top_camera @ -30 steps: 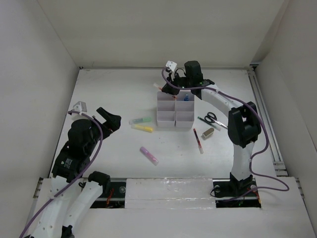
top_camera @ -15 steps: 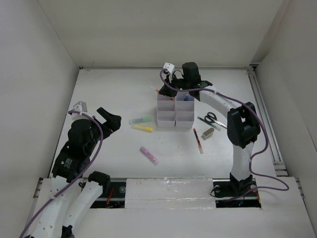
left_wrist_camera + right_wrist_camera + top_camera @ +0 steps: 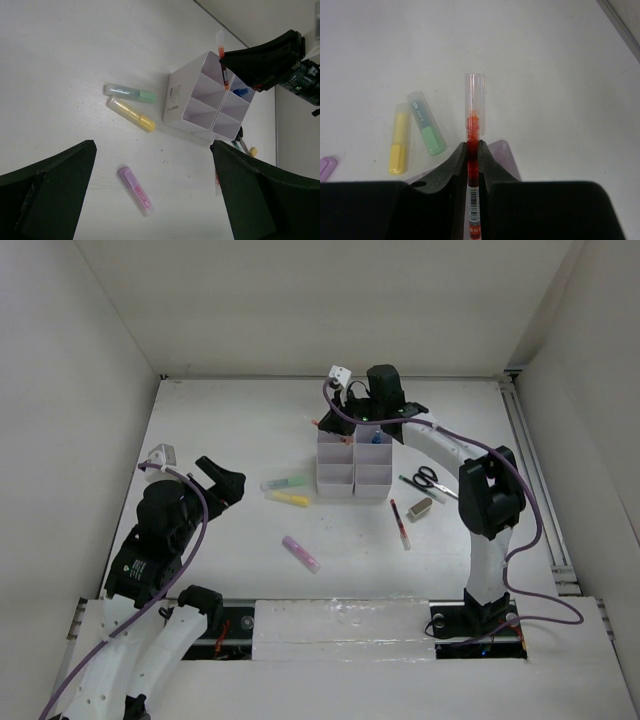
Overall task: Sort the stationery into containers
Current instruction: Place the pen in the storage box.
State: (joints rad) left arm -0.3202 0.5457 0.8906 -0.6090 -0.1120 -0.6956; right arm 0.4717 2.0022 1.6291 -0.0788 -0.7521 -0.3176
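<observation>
1. Top external: left jaws spread wide, empty, white organiser tray (image 3: 353, 487) well ahead of them.
2. Pinching a thin red pen (image 3: 474, 125), the right jaws hover directly above that tray.
3. Its clear-capped end projects beyond the jaws.

I see the tray (image 3: 352, 485) mid-table twd the back, a piece (image 3: 376, 437) in its far-R cell, and the R gripper (image 3: 472, 148) has a pen (image 3: 474, 107) over the far-L cell. Just L of the tray lie highlighter 1 (image 3: 288, 483) and, right in front of it, highlighter 2 (image 3: 290, 499); highlighter 3 (image 3: 300, 553) is nearer me. R of the tray: scissors (image 3: 428, 478), eraser (image 3: 420, 507) in front of them, 2nd pen (image 3: 400, 524) just L of that.
</observation>
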